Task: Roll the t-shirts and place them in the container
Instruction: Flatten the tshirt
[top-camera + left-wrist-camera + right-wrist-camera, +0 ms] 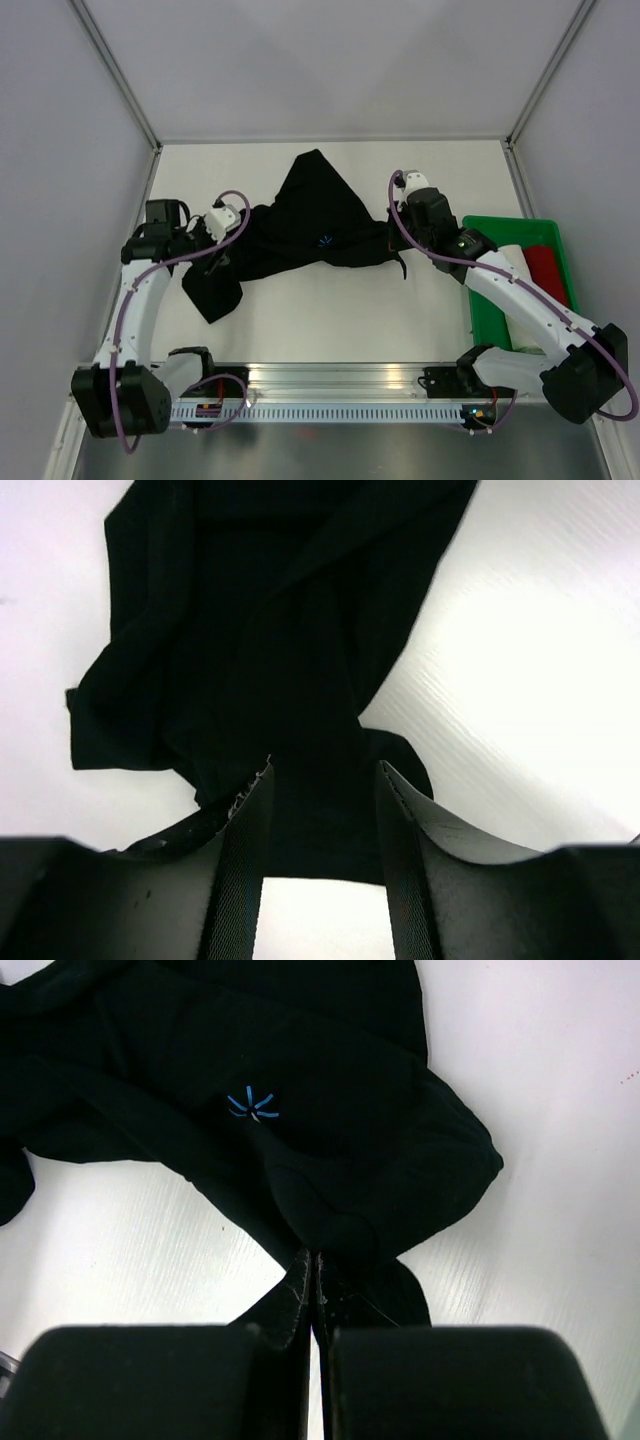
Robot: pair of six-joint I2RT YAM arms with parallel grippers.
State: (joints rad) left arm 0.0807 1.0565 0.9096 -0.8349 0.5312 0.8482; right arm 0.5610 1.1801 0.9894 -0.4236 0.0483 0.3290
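Note:
One black t-shirt (310, 220) lies crumpled across the middle of the white table, with a small blue star mark (252, 1106) on it. My left gripper (222, 245) is at the shirt's left end. In the left wrist view it (323, 780) stands open, its fingers astride a strip of black cloth (270, 650). My right gripper (400, 236) is at the shirt's right end. In the right wrist view it (316, 1257) is shut, with bunched black cloth (340, 1160) gathered at its tips. A white roll (512, 262) and a red roll (545, 268) lie in the green bin (520, 222).
The green bin stands at the table's right edge, under my right arm. Grey walls close in the table on the left, back and right. A metal rail (340, 385) with both arm bases runs along the near edge.

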